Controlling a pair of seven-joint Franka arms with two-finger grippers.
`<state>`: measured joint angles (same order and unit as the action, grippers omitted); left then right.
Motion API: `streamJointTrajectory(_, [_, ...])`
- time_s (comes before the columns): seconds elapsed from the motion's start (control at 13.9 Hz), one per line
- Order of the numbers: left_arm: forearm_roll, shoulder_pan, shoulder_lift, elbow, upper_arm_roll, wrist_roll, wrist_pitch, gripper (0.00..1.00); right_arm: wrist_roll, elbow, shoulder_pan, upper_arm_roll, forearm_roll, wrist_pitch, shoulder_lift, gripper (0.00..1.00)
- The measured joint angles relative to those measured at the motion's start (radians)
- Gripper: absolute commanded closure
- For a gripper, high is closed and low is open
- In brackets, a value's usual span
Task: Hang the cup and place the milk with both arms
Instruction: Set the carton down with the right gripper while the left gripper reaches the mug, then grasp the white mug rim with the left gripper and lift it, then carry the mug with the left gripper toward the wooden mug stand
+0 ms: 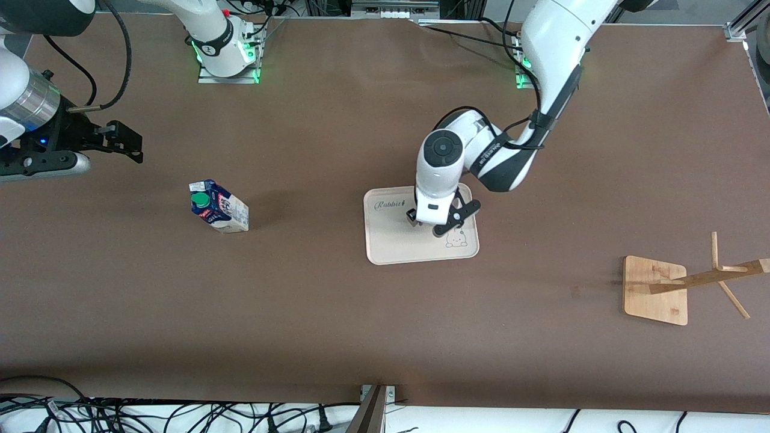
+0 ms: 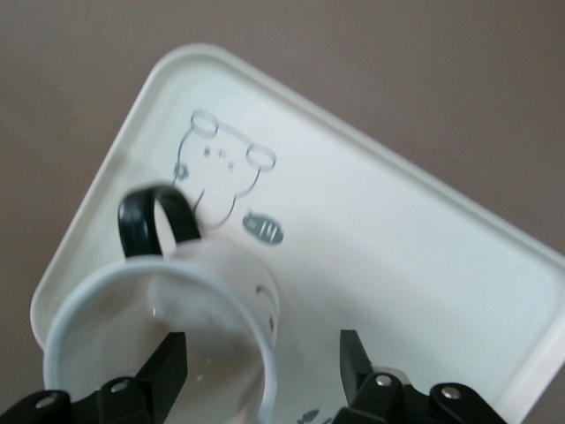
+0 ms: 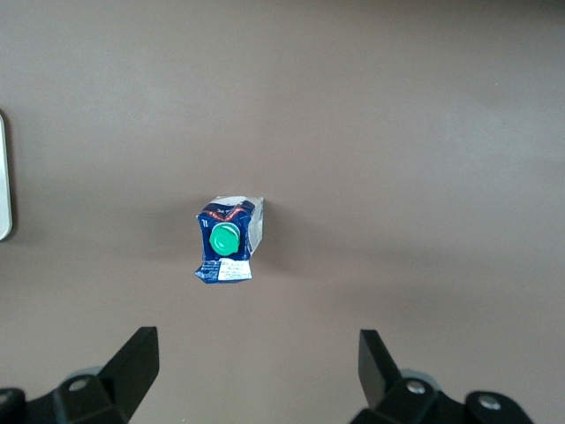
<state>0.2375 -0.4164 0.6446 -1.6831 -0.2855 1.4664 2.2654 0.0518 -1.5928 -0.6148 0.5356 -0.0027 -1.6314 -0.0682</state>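
Cup: white w/ black loop handle, sitting on the cream tray at mid-desk. Hidden under the arm in the front view; seen only in the left wrist view.

Left hand: down over the tray, straddling the cup wall; one finger is sitting inside the mouth, the other outside by the side. Jaws are standing partly apart w/ a gap on the outer side; not gripping yet, judging by that gap. Nothing held.

Step in hand (est.): rim-wall pinch on the cup. To do it well: pinch should be landing on the wall away from the handle, so the loop is staying free for a peg. Fingers should be going deep enough past the rim, since a shallow bite on a smooth wall is likely to slip. Lift should be going straight up so the tray isn't dragged along.

Rack: wooden base w/ tilted post and pegs, toward the left arm's end of the desk, well apart from the tray.

Milk: blue and white carton w/ green cap, standing on the bare desk toward the right arm's end, well apart from the tray.

Right hand: waiting in the air, up toward the right arm's end of the desk and short of the carton, jaws wide apart, empty.

Risk (est.): cup tipping if the closing fingers are pushing it sideways.
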Motion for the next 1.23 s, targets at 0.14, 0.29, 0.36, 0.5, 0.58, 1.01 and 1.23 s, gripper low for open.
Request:
streamJointTrajectory(0.14, [0.0, -0.011, 0.01, -0.001, 0.0, 0.008, 0.006, 1.0, 0.0, -0.002, 0.012, 0.007, -0.005, 0.018, -0.009, 0.0])
streamJointTrajectory(0.29, [0.001, -0.008, 0.012, -0.001, 0.001, -0.002, 0.007, 1.0, 0.0, -0.011, 0.06, -0.004, -0.01, 0.046, -0.02, 0.0])
streamJointTrajectory(0.36, [0.002, -0.007, 0.012, -0.001, 0.001, -0.007, 0.007, 1.0, 0.002, -0.021, 0.108, -0.031, -0.01, 0.047, -0.02, 0.0])
streamJointTrajectory(0.5, [0.004, -0.006, 0.012, 0.003, 0.004, -0.024, 0.009, 1.0, 0.009, -0.03, 0.216, -0.122, -0.01, 0.046, -0.019, 0.0])
streamJointTrajectory(0.58, [0.005, -0.004, 0.011, 0.01, 0.006, -0.036, 0.009, 1.0, 0.009, -0.03, 0.267, -0.178, -0.01, 0.046, -0.017, 0.0])
streamJointTrajectory(1.01, [0.011, 0.056, -0.039, 0.261, 0.041, -0.359, -0.439, 1.0, 0.009, -0.03, 0.579, -0.503, -0.011, 0.045, -0.012, 0.0])
streamJointTrajectory(1.23, [0.014, 0.16, -0.07, 0.361, 0.051, -0.644, -0.585, 1.0, 0.009, -0.03, 0.588, -0.512, -0.015, 0.03, -0.011, 0.0])
